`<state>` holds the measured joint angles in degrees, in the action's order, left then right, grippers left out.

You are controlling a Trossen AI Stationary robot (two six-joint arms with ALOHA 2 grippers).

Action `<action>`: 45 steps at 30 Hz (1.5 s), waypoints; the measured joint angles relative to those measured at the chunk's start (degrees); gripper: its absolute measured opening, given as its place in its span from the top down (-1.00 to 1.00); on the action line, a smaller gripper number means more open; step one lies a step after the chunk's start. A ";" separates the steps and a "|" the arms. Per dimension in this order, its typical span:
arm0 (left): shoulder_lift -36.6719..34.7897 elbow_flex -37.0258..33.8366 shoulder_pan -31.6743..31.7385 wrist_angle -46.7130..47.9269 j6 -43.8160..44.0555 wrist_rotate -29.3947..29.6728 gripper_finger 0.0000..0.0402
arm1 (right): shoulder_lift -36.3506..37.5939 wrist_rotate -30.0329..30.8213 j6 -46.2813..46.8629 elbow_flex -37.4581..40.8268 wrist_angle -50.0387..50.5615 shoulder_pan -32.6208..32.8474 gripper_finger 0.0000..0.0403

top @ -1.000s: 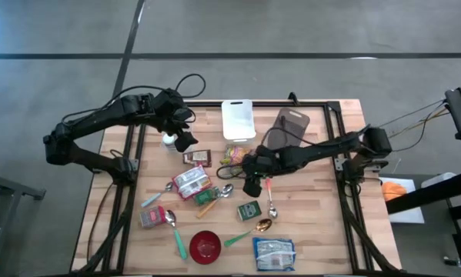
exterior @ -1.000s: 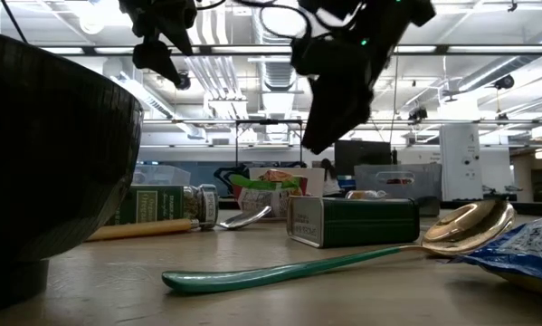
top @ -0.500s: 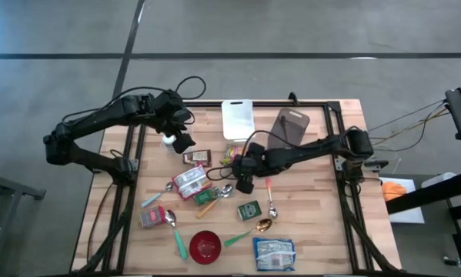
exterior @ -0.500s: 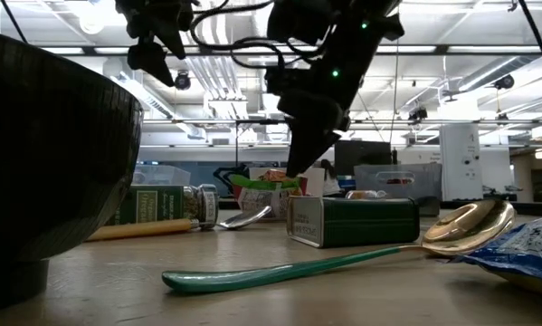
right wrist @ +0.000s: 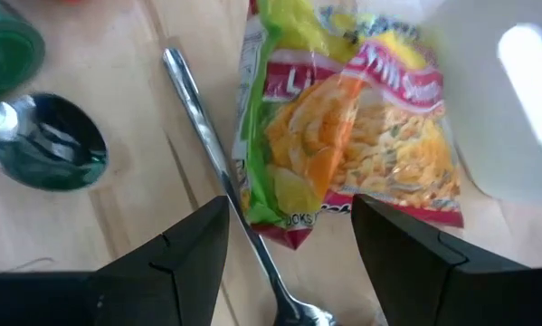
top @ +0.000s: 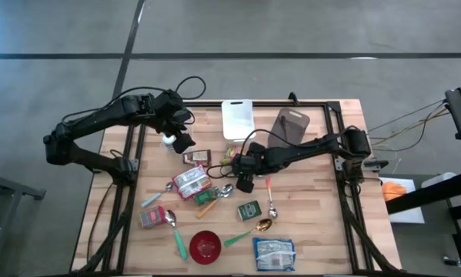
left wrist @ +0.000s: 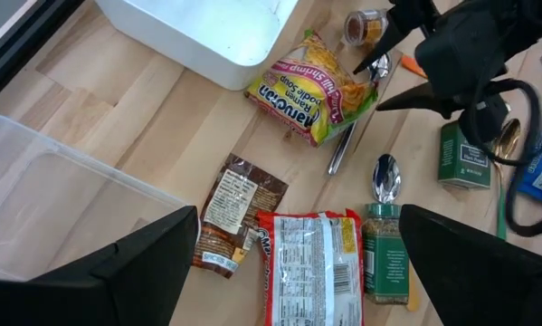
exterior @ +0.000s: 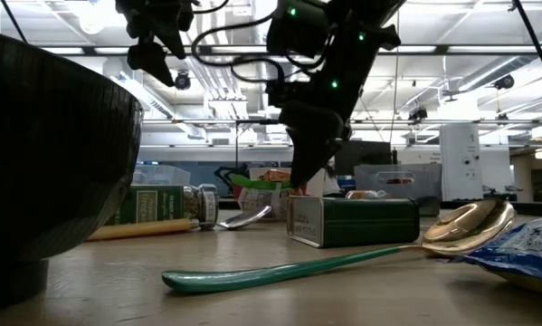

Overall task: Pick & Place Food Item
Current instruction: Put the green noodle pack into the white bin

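Observation:
The food item nearest my working gripper is a yellow-and-green noodle packet (top: 233, 155) lying flat on the wooden table, just in front of a white tray (top: 238, 119). My right gripper (top: 242, 177) hangs low over the packet's near end (right wrist: 293, 213). It is open, one finger on either side of that end, and I see no touch. A metal spoon's handle (right wrist: 218, 172) lies beside the packet, between the fingers. My left gripper (top: 182, 140) stays open, high over the table's far left, above a brown packet (left wrist: 234, 213).
A red-and-white packet (top: 190, 182), a spice jar (top: 208, 198), a green tin (top: 249, 209), spoons (top: 271, 201), a red bowl (top: 205, 246) and a blue packet (top: 274, 254) crowd the near half. A dark board (top: 292, 127) lies just right of the tray.
My right gripper has moved toward the table's left edge and down, coming over the noodle packet's near end, with its fingers still apart. The packet has not moved.

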<state>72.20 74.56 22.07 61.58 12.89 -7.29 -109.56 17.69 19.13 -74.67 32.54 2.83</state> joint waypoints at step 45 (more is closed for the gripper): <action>0.00 0.00 0.00 0.02 0.21 0.20 -0.93 | 14.62 -5.92 6.35 0.00 1.54 -4.62 0.96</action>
<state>72.20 74.56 22.07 61.60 13.10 -7.09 -94.95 11.77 25.48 -74.67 34.08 -1.79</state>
